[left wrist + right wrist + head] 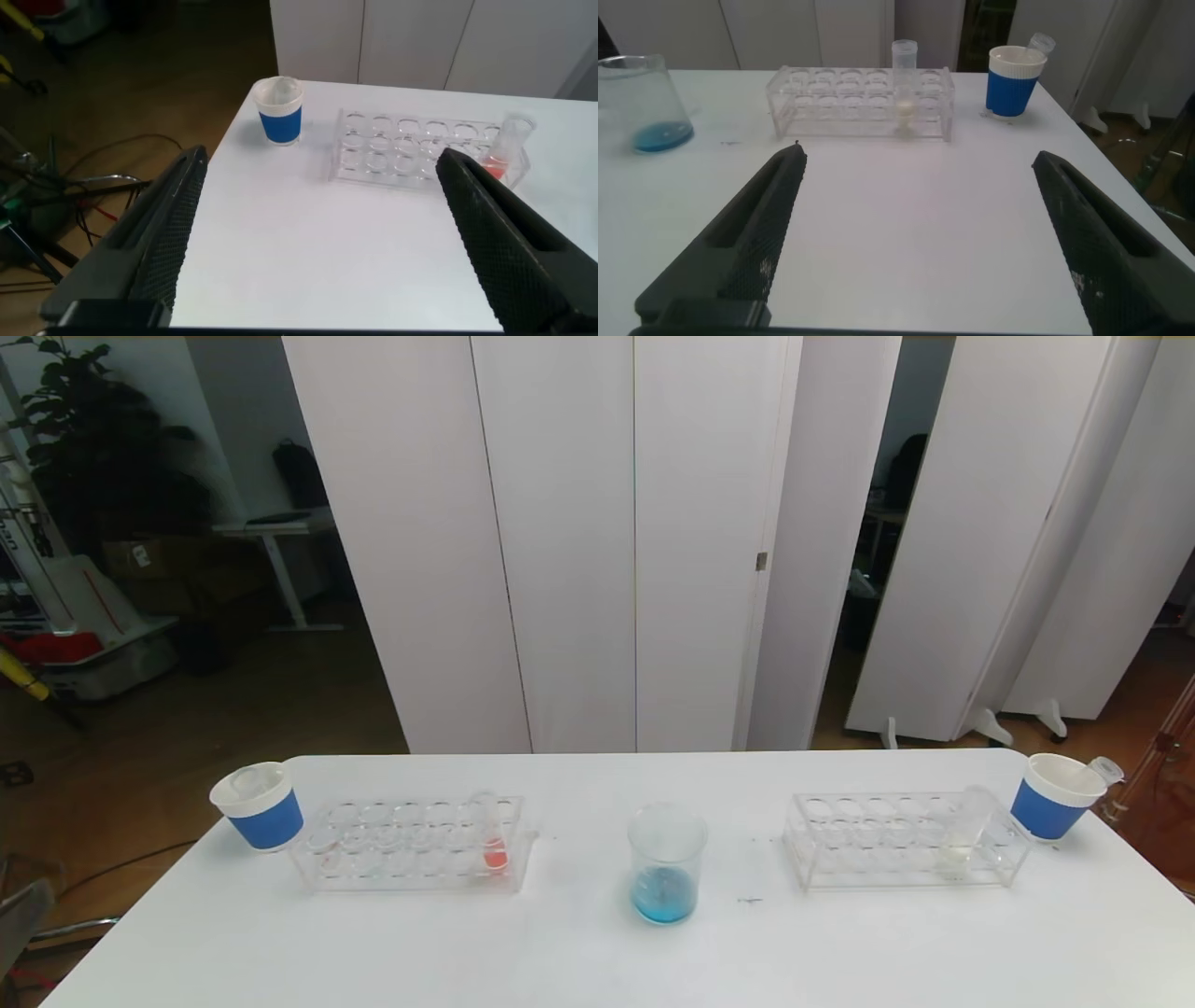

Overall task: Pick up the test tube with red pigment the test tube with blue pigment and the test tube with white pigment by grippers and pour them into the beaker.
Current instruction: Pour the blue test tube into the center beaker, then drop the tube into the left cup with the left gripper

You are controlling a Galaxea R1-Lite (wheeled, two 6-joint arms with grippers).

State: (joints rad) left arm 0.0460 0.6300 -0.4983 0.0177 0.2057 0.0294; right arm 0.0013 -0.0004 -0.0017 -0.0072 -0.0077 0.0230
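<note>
The beaker (665, 863) stands at the table's middle with blue liquid in its bottom; it also shows in the right wrist view as the beaker (640, 93). The test tube with red pigment (492, 845) stands upright in the left rack, seen too as a red-filled tube (505, 154). The test tube with white pigment (966, 826) stands in the right rack, tube (904, 84). No test tube with blue pigment shows. My left gripper (322, 157) is open above bare table short of the left rack. My right gripper (919, 157) is open short of the right rack. Neither gripper shows in the head view.
Two clear racks, left (411, 845) and right (896, 840), flank the beaker. A blue paper cup (261, 807) sits at the table's far left corner. Another cup (1055, 798) at the far right holds a clear tube (1104, 770). White partition panels stand behind the table.
</note>
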